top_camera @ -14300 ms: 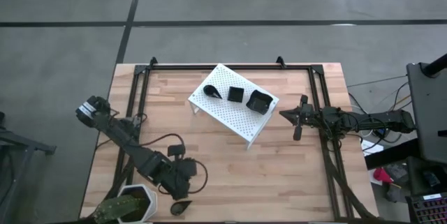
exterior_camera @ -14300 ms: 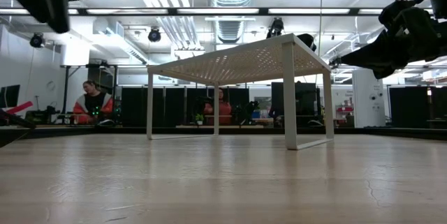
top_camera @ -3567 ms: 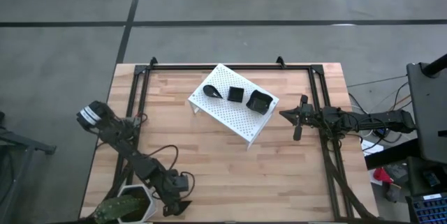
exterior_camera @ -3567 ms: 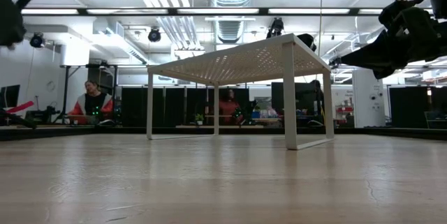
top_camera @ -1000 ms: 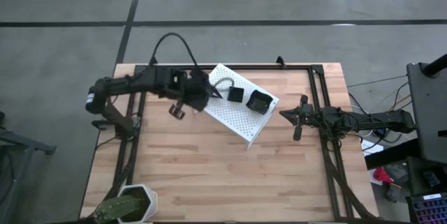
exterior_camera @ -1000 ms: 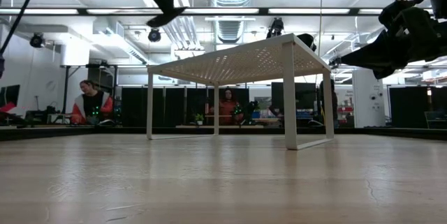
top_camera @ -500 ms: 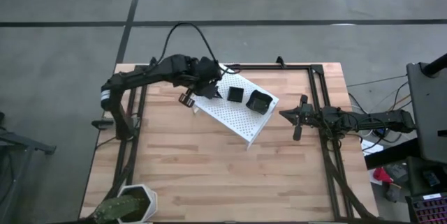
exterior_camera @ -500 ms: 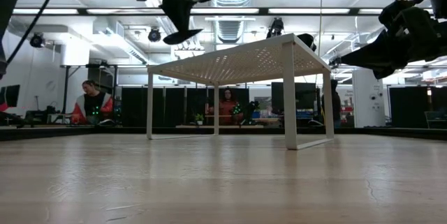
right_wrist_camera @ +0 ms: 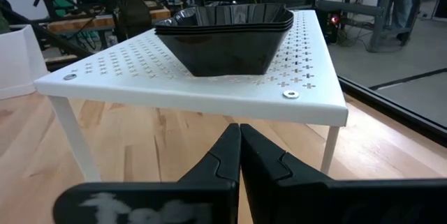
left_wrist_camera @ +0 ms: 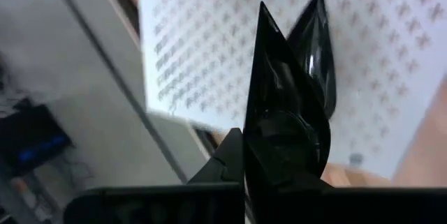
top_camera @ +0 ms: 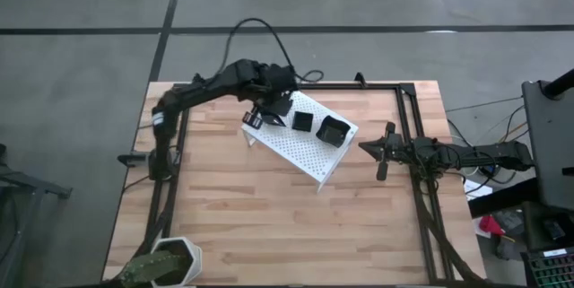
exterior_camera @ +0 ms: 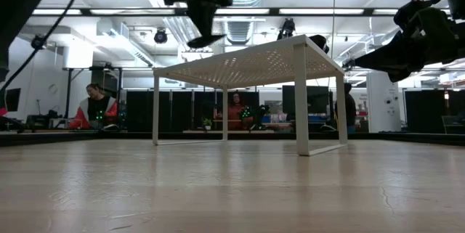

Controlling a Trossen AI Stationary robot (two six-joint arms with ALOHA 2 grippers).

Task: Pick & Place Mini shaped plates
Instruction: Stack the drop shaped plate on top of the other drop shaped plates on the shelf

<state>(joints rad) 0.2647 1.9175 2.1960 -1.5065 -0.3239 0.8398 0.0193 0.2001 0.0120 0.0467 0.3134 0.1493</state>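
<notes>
Hanging over the far left corner of the white perforated metal rack [top_camera: 300, 143], the left gripper [top_camera: 269, 107] has its fingers closed on a glossy black teardrop-shaped mini plate [left_wrist_camera: 283, 119], gripped by its broad end with the pointed tip aimed away from the wrist. In the left wrist view a second black teardrop plate [left_wrist_camera: 318, 49] lies on the rack top right behind the held one, so this looks like a delivery onto a pile of like shapes. The low view shows the held plate [exterior_camera: 206, 41] clear of the rack surface, not yet touching.

Further along the rack from that corner sit a small black square plate [top_camera: 302, 121] and, beyond it, a stack of larger wavy-rimmed black square plates [top_camera: 333, 130]; the right wrist view shows that stack [right_wrist_camera: 223, 35] as several nested dishes.

The right gripper [top_camera: 379, 151] waits just off the rack's right end, fingers pressed together and empty.

By my reading, most of the sorting is done: no loose plates show on the wooden table [top_camera: 269, 225], and only the white hexagonal plant pot [top_camera: 170, 263] stands well away from the rack. What remains is lowering and releasing this teardrop.
</notes>
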